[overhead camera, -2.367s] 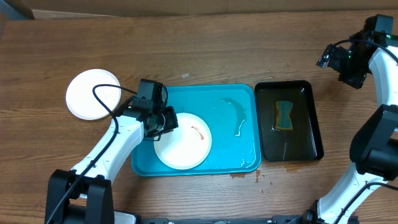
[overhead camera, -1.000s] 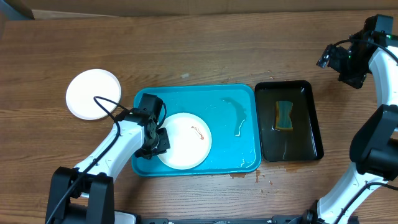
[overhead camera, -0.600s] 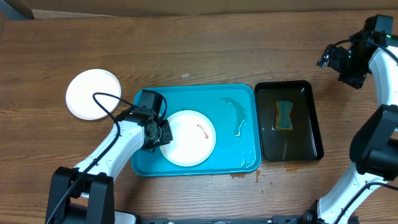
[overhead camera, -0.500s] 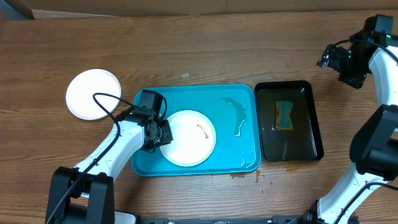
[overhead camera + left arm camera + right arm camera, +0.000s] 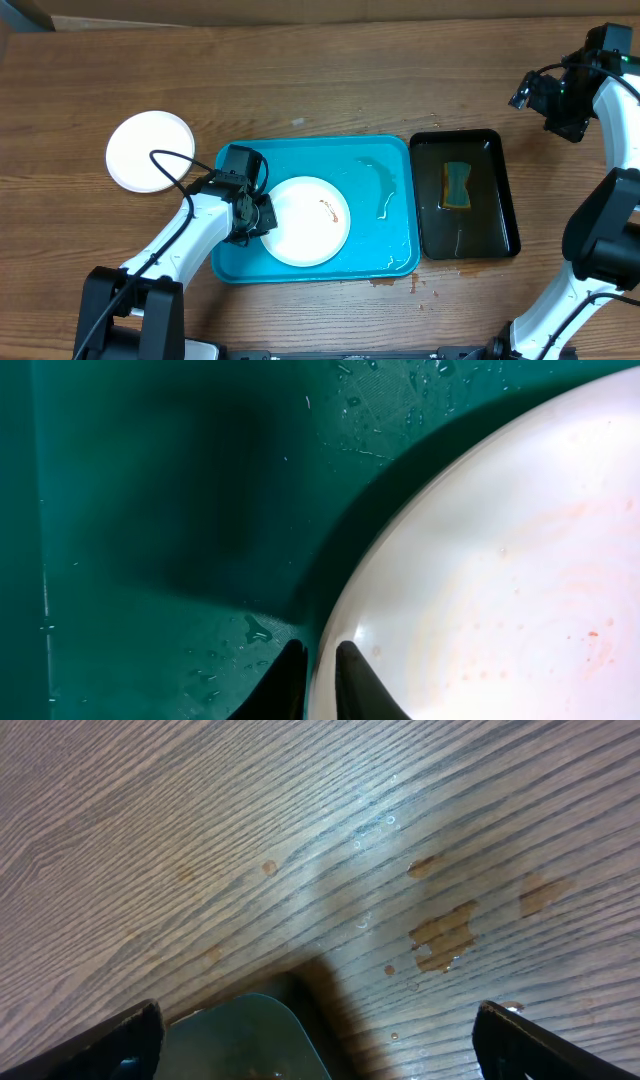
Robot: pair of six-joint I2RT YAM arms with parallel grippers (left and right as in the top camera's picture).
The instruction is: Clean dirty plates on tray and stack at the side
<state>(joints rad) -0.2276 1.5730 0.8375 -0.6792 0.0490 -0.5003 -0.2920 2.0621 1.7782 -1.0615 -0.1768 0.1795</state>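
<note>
A white plate (image 5: pixel 307 221) with a small orange-brown smear lies in the turquoise tray (image 5: pixel 380 250). My left gripper (image 5: pixel 262 213) is at the plate's left rim. In the left wrist view the two dark fingertips (image 5: pixel 355 682) straddle the rim of the plate (image 5: pixel 500 580), one inside and one outside, over the wet tray floor (image 5: pixel 150 510). A second white plate (image 5: pixel 151 151) sits on the table at the left. The green-rimmed plate is out of view. My right gripper (image 5: pixel 558 100) hangs open and empty at the far right; its wrist view shows the gripper (image 5: pixel 318 1045) with jaws wide apart.
A black tray (image 5: pixel 465 195) holding a sponge (image 5: pixel 457 186) in water stands right of the turquoise tray. Its corner (image 5: pixel 250 1040) shows in the right wrist view. Brown spots (image 5: pixel 445 935) mark the wooden table. Water streaks (image 5: pixel 383 185) lie in the turquoise tray.
My left gripper came down to the plate's left rim and opened slightly. The plate has since slid a little to the right and up in the tray. The right arm has not moved.
</note>
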